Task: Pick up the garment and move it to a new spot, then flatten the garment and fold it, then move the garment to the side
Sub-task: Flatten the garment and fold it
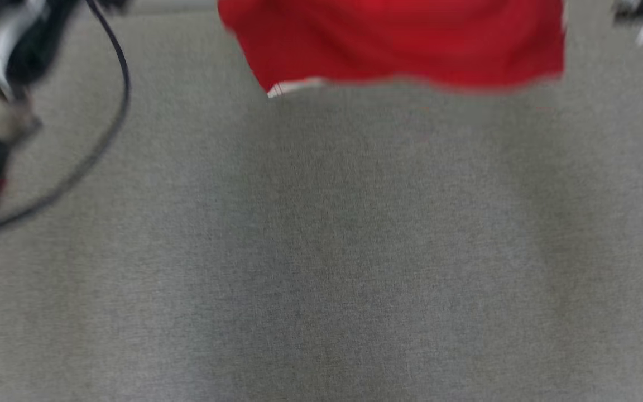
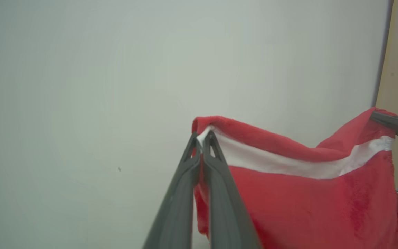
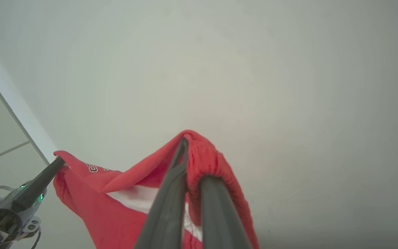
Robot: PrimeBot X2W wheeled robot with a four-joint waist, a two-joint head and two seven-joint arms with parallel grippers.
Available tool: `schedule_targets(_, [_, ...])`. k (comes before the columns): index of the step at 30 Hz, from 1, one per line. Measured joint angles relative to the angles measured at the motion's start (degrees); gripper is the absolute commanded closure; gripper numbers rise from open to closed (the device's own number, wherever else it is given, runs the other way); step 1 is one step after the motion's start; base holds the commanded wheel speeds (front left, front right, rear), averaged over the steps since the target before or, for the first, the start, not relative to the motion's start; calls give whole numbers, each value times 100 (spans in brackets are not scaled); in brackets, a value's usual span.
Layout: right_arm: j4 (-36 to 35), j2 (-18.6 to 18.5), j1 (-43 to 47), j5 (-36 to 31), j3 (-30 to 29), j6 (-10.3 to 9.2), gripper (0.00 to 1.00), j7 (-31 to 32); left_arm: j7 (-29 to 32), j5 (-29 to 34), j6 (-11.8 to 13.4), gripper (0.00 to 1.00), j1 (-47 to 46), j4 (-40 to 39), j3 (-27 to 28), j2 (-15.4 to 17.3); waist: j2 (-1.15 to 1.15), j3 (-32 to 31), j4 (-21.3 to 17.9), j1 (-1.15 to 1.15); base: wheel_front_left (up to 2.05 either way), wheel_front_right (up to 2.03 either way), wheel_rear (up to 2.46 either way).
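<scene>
A: What is the head view showing?
B: The garment [image 1: 394, 44], red and blurred, is hanging at the top, over the grey surface [image 1: 321, 251]; a dark cable [image 1: 123, 95] is looping at the left.
A: And the left wrist view?
B: The left gripper [image 2: 202, 136] is pinching the garment's top edge by its white band [image 2: 288, 166], fingers closed on it.
A: The right wrist view?
B: The right gripper [image 3: 193, 155] is clamping the other gathered corner, the cloth sagging between both.
</scene>
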Motion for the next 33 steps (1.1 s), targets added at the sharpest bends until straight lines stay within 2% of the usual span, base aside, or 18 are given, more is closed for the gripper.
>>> schedule_targets(5, [751,256,-1603,-112,74,0,100,76,-62,-111,0,100,-1430,878,-93,-91,0,570,-70,0,0,0,0])
schedule_targets(10, [1310,457,-2705,-293,305,0,100,-23,-256,-170,0,100,-2469,1553,-348,-212,0,1106,-136,0,0,0,0])
schedule_targets(19, [1824,643,-3574,-302,910,0,100,-312,-610,-355,0,100,-3485,2272,-923,-335,1,1842,-201,-1,0,0,0])
schedule_targets(27, [1686,389,-3465,45,1507,0,100,-584,-1110,-947,0,100,-3350,2460,-1416,-370,0,2094,-85,-2,0,0,0])
schedule_targets(28, [1345,170,-2950,304,1781,0,100,-856,-1319,-1283,0,100,-2809,2139,-1611,-279,0,1995,-62,-2,0,0,0])
schedule_targets(33, [667,-111,-2070,571,2176,0,100,-1252,-1483,-1621,0,100,-1728,1585,-1572,-10,-1,1738,-92,-3,0,0,0])
